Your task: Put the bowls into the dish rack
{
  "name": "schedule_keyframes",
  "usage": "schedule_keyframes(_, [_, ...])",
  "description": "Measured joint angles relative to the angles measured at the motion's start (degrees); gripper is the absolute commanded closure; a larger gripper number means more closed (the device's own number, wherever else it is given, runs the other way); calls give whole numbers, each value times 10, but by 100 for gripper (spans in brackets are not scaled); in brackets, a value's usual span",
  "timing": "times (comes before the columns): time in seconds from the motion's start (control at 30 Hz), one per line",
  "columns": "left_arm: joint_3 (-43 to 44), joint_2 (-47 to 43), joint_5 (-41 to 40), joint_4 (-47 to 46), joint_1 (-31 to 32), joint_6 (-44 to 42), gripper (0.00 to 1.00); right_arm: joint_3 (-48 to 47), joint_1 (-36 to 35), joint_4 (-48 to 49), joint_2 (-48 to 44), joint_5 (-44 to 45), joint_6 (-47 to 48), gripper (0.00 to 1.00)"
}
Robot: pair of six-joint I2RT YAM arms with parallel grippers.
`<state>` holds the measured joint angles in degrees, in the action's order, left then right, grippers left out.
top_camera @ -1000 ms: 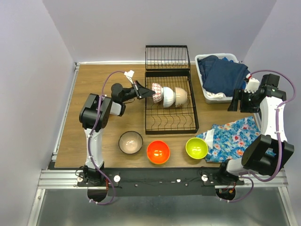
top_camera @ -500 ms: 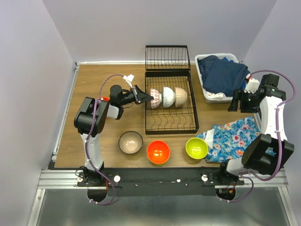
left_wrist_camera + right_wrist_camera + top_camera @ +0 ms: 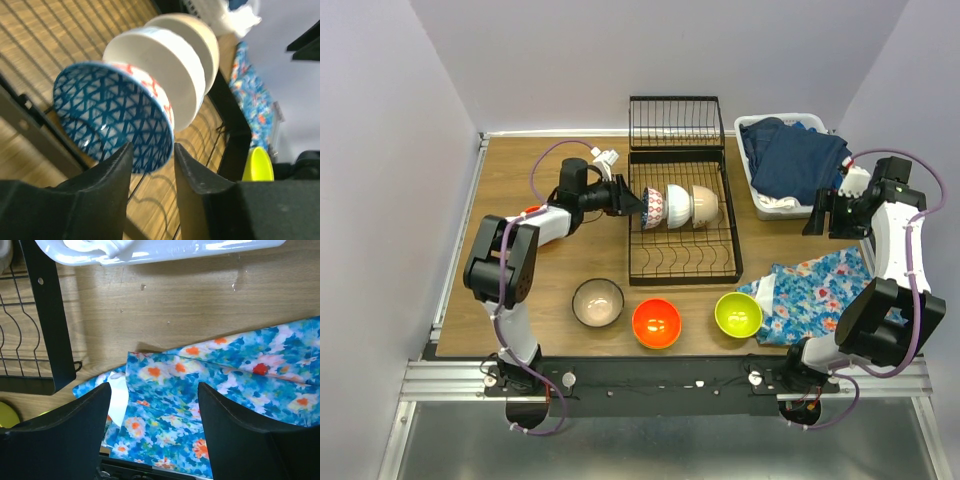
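Seen from above, three bowls stand on edge in the dish rack (image 3: 684,260): the patterned bowl (image 3: 653,207), a white bowl (image 3: 677,205) and a cream bowl (image 3: 706,204). A tan bowl (image 3: 597,302), an orange bowl (image 3: 656,323) and a lime bowl (image 3: 738,314) wait on the table (image 3: 520,290), so the job looks about half done.

At the left wrist, the left gripper (image 3: 152,148) has its fingers parted either side of the patterned bowl's rim, apparently not pinching it.

At the right wrist, the right gripper (image 3: 155,430) hangs spread wide and empty over a floral cloth (image 3: 240,385).

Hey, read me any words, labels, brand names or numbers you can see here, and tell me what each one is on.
None. No words, numbers or labels show in any view.
The blue bowl carries only a triangle pattern, and the cloth only flowers.
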<state>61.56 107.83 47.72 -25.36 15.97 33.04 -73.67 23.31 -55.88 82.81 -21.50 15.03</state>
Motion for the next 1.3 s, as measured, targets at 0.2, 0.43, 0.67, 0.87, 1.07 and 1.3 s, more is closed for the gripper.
schedule_keyframes(0.2, [-5, -68, -10, 126, -5, -102, 45, 2, 0, 9, -1, -12, 0, 22])
schedule_keyframes(0.43, [-14, -180, -15, 278, -7, -239, 44, 19, 0, 14, -14, -26, 2, 22])
schedule_keyframes(0.67, [7, -327, -25, 620, -9, -617, 38, 35, 0, 26, -28, -50, 17, 22])
schedule_keyframes(0.87, [-11, -414, -91, 875, 29, -904, 37, 72, 0, 51, -67, -75, 29, 22])
schedule_keyframes(1.07, [-87, -474, -169, 953, 132, -984, 36, 109, 0, 66, -113, -95, 31, 22])
schedule_keyframes(1.3, [-141, -486, -228, 920, 193, -948, 36, 122, 0, 66, -151, -111, 33, 22])
